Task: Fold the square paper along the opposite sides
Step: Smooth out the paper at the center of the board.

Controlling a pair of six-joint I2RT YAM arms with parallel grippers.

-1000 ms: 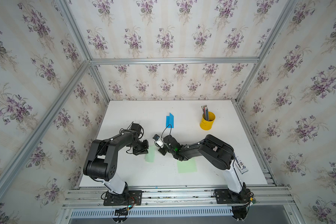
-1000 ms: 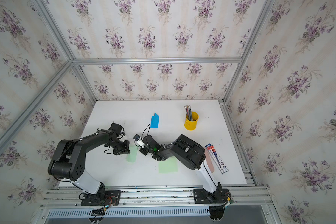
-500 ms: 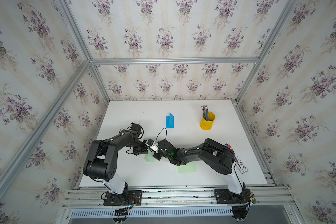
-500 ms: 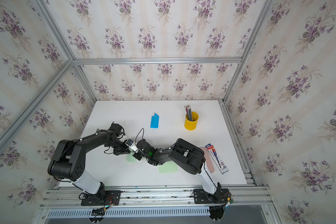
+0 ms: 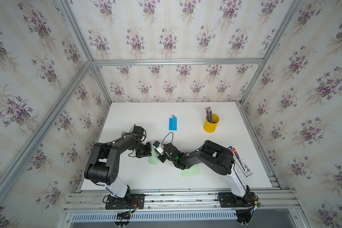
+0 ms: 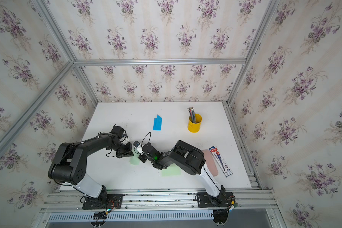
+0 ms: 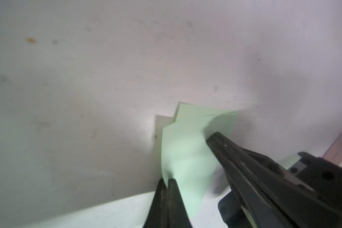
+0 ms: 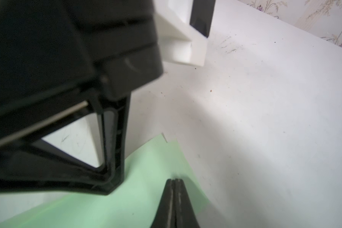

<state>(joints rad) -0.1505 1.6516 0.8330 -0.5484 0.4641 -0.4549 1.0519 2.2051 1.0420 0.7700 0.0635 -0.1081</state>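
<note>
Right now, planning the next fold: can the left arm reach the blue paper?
Probably yes: the blue paper lies on bare table, but the left gripper is shut on green paper, the right gripper close alongside.

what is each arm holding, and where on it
Left fingers pinch the green paper by its edge. Right fingers are shut, tips on the paper; a grip cannot be told.
</note>
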